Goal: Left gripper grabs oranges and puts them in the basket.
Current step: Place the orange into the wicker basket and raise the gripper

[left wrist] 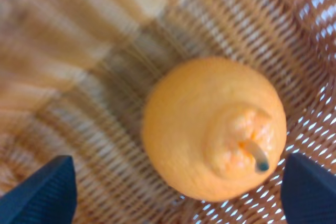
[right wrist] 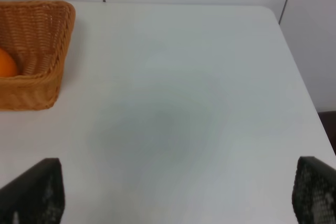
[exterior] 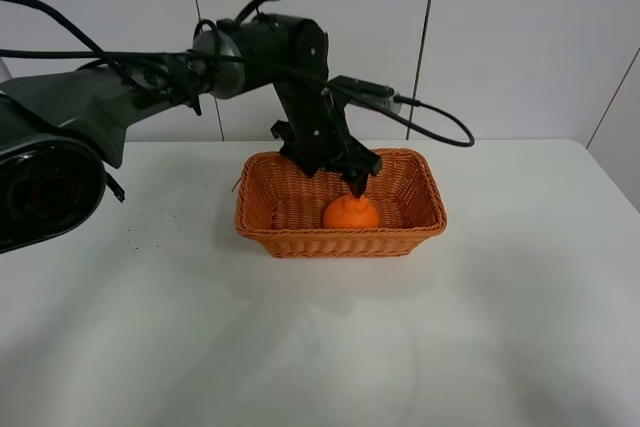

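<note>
The orange [exterior: 350, 213] lies on the floor of the wicker basket [exterior: 300, 243], toward its front middle, knob and stem up. My left gripper [exterior: 357, 183] hangs inside the basket just above the orange. In the left wrist view the orange [left wrist: 210, 129] rests on the basket weave [left wrist: 94, 98], and the gripper [left wrist: 177, 190] is open, its two black fingertips [left wrist: 44, 195] wide apart on either side and not touching the fruit. My right gripper [right wrist: 178, 195] is open and empty over the bare table, to the right of the basket [right wrist: 44, 35]; the orange [right wrist: 6, 64] shows there too.
The white table [exterior: 500, 327] carries the basket near its back middle. A black cable [exterior: 440, 127] loops from the left arm behind the basket. A tiled wall stands behind. The table's right edge [right wrist: 299, 77] shows in the right wrist view.
</note>
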### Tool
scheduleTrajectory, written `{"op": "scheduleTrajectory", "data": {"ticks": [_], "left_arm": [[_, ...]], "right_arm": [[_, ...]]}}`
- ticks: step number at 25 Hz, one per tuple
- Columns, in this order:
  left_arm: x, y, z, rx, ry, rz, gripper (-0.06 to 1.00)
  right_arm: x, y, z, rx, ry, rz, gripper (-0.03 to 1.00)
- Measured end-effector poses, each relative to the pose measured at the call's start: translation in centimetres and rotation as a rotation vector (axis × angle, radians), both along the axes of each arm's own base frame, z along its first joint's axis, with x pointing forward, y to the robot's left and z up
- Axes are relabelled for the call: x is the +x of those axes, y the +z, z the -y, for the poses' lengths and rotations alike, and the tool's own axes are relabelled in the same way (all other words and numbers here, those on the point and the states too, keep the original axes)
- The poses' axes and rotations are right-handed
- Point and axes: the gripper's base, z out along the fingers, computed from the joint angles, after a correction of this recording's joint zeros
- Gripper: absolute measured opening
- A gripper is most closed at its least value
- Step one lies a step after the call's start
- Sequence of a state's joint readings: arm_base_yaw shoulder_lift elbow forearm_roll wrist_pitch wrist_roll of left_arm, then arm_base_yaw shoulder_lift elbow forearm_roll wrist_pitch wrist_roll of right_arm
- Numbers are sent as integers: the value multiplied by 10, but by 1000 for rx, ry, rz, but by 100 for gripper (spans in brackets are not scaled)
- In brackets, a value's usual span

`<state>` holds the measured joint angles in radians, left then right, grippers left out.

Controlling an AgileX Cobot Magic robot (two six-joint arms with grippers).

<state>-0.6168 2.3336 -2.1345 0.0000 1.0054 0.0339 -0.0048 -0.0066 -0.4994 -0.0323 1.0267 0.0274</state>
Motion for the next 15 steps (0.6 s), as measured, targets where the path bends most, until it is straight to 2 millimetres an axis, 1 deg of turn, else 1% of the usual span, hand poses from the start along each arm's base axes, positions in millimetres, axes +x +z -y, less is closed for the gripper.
{"op": "scheduleTrajectory", "data": {"ticks": [4, 7, 10, 14, 15], "left_arm": [[2, 48, -8, -10, 6, 90, 89], [2, 70, -21, -27, 29, 107, 89], [8, 78, -38, -32, 66, 100, 89], [22, 76, -63, -30, 126, 96, 89], [27, 75, -72, -29, 147, 95, 89]], "right_arm": [[0, 0, 0, 0, 0, 0, 69], [0, 0, 0, 0, 0, 0, 69], [0, 0, 0, 0, 0, 0, 69], [0, 0, 0, 0, 0, 0, 69], [0, 0, 0, 0, 0, 0, 69]]}}
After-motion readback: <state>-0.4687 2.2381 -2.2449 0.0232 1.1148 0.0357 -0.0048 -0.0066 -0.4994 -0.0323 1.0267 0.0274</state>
